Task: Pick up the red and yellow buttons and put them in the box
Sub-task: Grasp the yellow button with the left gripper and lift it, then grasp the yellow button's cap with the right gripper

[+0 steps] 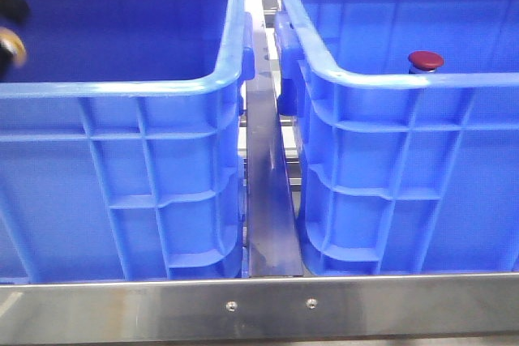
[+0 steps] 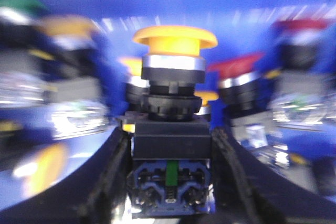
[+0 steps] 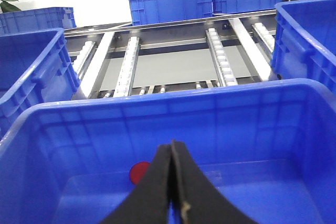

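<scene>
My left gripper [image 2: 170, 148] is shut on a yellow button [image 2: 174, 40], its black fingers [image 2: 107, 177] clamping the button's dark body with the cap upright. Blurred around it lie several more buttons, among them a red one [image 2: 239, 69] and a yellow one [image 2: 65, 27]. In the front view only a dark part of the left arm [image 1: 10, 14] shows, inside the left crate [image 1: 122, 87]. A red button [image 1: 426, 60] sits in the box [image 1: 405, 79], the right crate. My right gripper [image 3: 172, 148] hangs shut and empty above that box [image 3: 157, 108], with the red button [image 3: 139, 171] below it.
A steel rail [image 1: 268, 200] runs between the two crates, and a metal bar [image 1: 259, 305] crosses in front. Behind are roller conveyor tracks [image 3: 218, 56] and more blue crates [image 3: 170, 3].
</scene>
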You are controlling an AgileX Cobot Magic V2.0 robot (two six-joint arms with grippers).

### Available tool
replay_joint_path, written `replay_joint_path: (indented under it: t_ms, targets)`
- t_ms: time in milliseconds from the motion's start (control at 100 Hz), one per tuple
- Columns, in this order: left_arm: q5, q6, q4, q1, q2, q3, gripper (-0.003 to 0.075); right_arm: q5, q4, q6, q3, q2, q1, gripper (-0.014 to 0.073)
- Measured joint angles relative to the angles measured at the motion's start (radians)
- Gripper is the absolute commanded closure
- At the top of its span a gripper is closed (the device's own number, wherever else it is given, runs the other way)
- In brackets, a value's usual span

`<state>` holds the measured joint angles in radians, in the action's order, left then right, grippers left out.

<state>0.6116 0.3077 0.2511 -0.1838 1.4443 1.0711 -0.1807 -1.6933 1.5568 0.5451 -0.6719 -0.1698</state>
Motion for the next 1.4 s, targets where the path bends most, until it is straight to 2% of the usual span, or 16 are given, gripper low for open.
replay_joint_path:
  t_ms: [190, 470, 640, 650, 730, 970, 1080, 1300, 1350, 1400]
  targets:
    - [0.046, 0.000, 0.000, -0.087, -0.155, 0.000, 0.0739, 0.000, 0.000, 0.000, 0.000, 0.000, 0.000, 0.0698]
    - [0.059, 0.000, 0.000, -0.325, -0.315, -0.006, 0.0739, 0.000, 0.000, 0.000, 0.000, 0.000, 0.000, 0.0697]
    - [0.060, 0.000, 0.000, -0.516, -0.335, -0.006, 0.0739, 0.004, 0.000, 0.000, 0.000, 0.000, 0.000, 0.0697]
    - [0.060, 0.000, 0.000, -0.523, -0.335, -0.006, 0.0739, 0.004, 0.000, 0.000, 0.000, 0.000, 0.000, 0.0661]
    - [0.058, 0.000, 0.000, -0.612, -0.335, -0.006, 0.0739, 0.007, 0.000, 0.000, 0.000, 0.000, 0.000, 0.0661]
    - [0.004, 0.000, 0.000, -0.790, -0.335, -0.006, 0.0739, 0.017, 0.000, 0.000, 0.000, 0.000, 0.000, 0.0647]
    - [-0.009, 0.000, 0.000, -0.833, -0.335, -0.006, 0.0739, 0.053, 0.000, 0.000, 0.000, 0.000, 0.000, 0.0534]
    - [-0.023, 0.000, 0.001, -0.846, -0.335, -0.006, 0.0739, 0.152, -0.038, 0.000, 0.000, 0.000, 0.000, 0.0079]
    - [-0.023, 0.000, 0.003, -0.846, -0.335, -0.006, 0.0739, 0.170, -0.067, 0.000, 0.000, 0.000, 0.000, 0.0030]
    - [-0.023, 0.000, 0.002, -0.847, -0.335, -0.006, 0.0739, 0.193, -0.096, 0.000, 0.000, 0.000, 0.000, 0.0020]
